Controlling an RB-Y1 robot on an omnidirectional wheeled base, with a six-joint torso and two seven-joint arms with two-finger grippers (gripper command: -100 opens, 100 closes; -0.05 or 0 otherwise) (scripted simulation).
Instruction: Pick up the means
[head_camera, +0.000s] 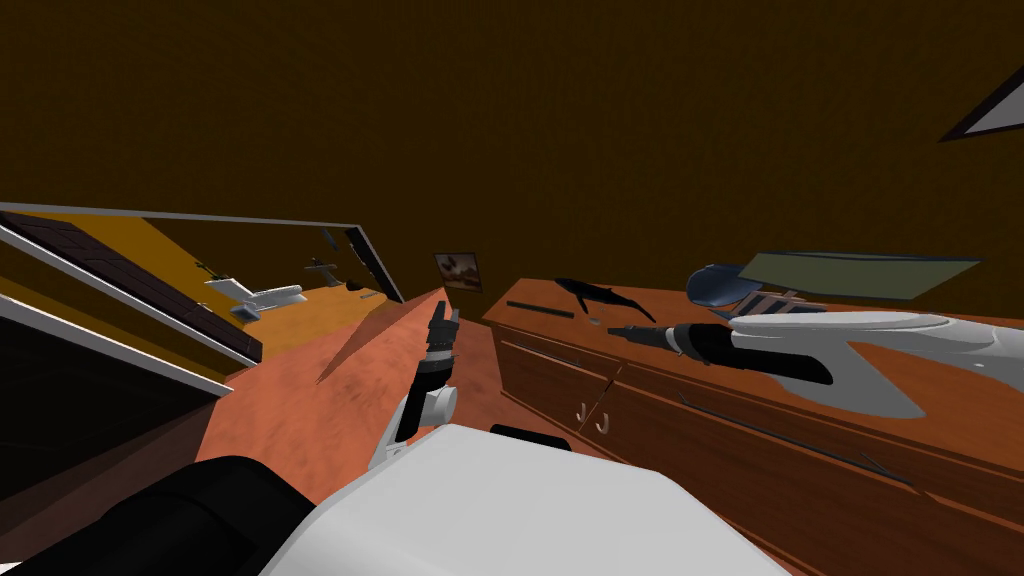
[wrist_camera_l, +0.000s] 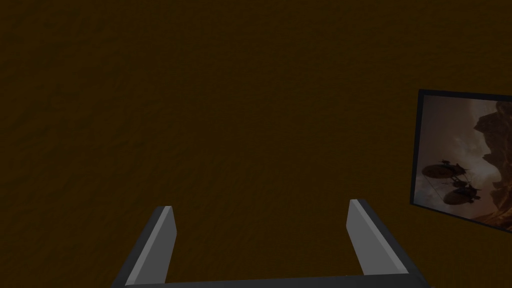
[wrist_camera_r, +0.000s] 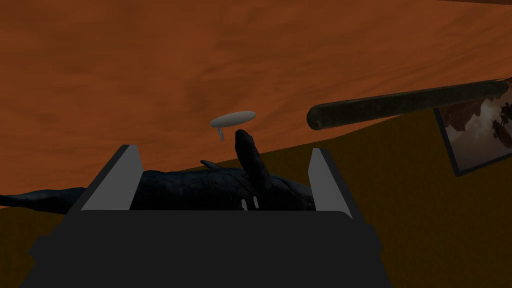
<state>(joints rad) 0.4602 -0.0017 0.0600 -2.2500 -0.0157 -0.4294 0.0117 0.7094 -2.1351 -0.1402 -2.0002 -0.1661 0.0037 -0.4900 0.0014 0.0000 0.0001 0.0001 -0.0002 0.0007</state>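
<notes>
On the dresser top (wrist_camera_r: 150, 75), a dark whale toy (wrist_camera_r: 200, 190) lies by the right claw (wrist_camera_r: 222, 150), whose fingers are apart; it looks stiff and light, so grab its fat middle.

Dark figure (wrist_camera_r: 210, 187) lower part hidden; tail cut by edge.

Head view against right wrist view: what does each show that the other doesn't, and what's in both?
Extra in the head view: the left gripper raised beside the wooden dresser, its drawer fronts, a blue bowl-like thing and a greenish board. Extra in the right wrist view: the dark whale-like figure framed between the open fingers of the right gripper, not gripped. Both: that figure, the dark rod, the small grey oval and the framed picture.
</notes>
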